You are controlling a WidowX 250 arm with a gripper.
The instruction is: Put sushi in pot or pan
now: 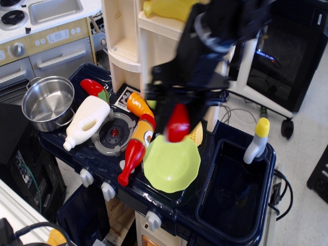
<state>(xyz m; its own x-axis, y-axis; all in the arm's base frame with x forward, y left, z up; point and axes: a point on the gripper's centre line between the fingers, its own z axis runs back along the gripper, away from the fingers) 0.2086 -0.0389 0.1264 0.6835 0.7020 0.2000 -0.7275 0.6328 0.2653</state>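
Note:
My gripper (178, 123) is motion-blurred in mid air above the light-green plate (170, 163). It is shut on the sushi (178, 124), a small glossy red piece that hangs between the fingers. The shiny steel pot (47, 102) stands empty at the far left of the toy stove top, well to the left of the gripper. The dark arm covers the middle of the cream shelf unit behind it.
Between gripper and pot lie a red-and-orange bottle (136, 138), a white bottle (87, 122), a red pepper (93, 87) and a green pear (154, 101). A dark blue sink basin (230, 189) with a yellow-capped tap (256, 139) is at the right.

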